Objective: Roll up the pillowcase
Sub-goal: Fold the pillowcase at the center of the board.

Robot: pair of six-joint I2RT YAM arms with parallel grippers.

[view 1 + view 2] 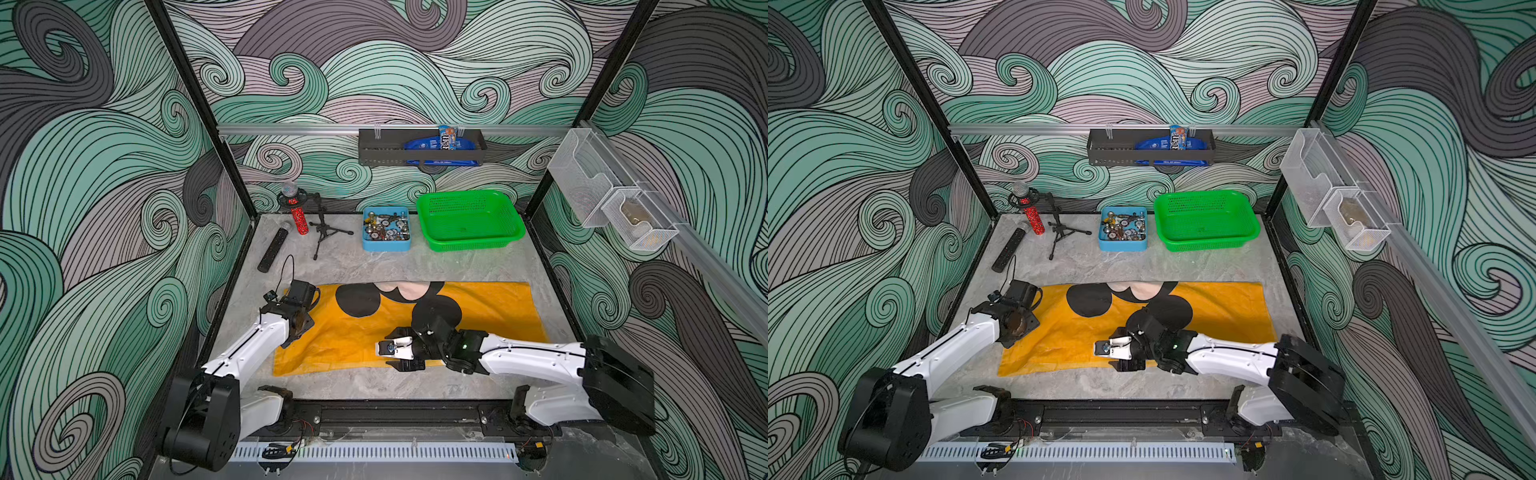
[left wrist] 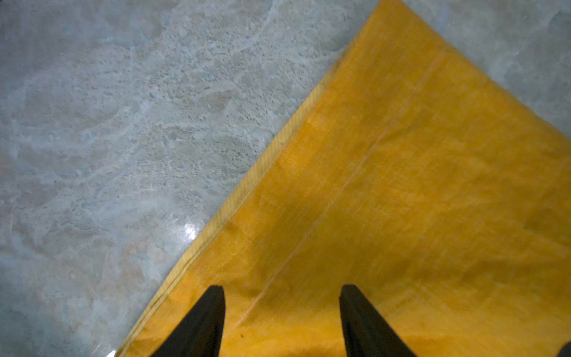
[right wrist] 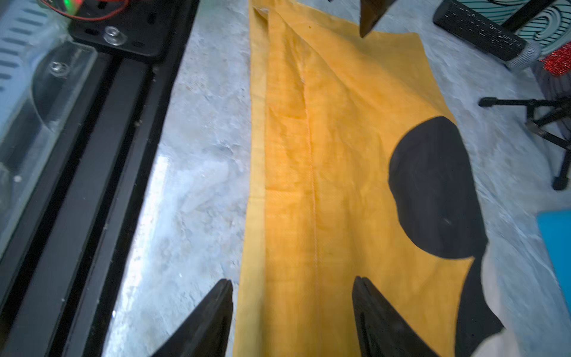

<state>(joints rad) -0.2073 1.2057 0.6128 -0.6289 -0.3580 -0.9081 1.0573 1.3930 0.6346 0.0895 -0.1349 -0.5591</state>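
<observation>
- Left wrist view: the left end effector (image 2: 281, 286) hangs over a corner of the pillowcase (image 2: 401, 185). Its two dark fingers are apart with nothing between them. Whether the tips touch the cloth I cannot tell.
- Right wrist view: the right end effector (image 3: 293, 279) also has its fingers spread and empty. They straddle the pillowcase's stitched near edge, one over the bare desk (image 3: 191, 185) and the other over yellow cloth.
- In both top views the pillowcase (image 1: 490, 311) (image 1: 1225, 307) lies flat and not rolled across the middle of the grey marbled desk. Black round shapes and a beige patch are cut off at its far edge.
- The left arm reaches its left end, and the right arm lies over its near edge around the middle.
- At the back of the desk, well apart from the cloth, are a black remote (image 1: 272, 249), a blue tray (image 1: 386, 246) of small metal bits and a green basket (image 1: 469, 241).
</observation>
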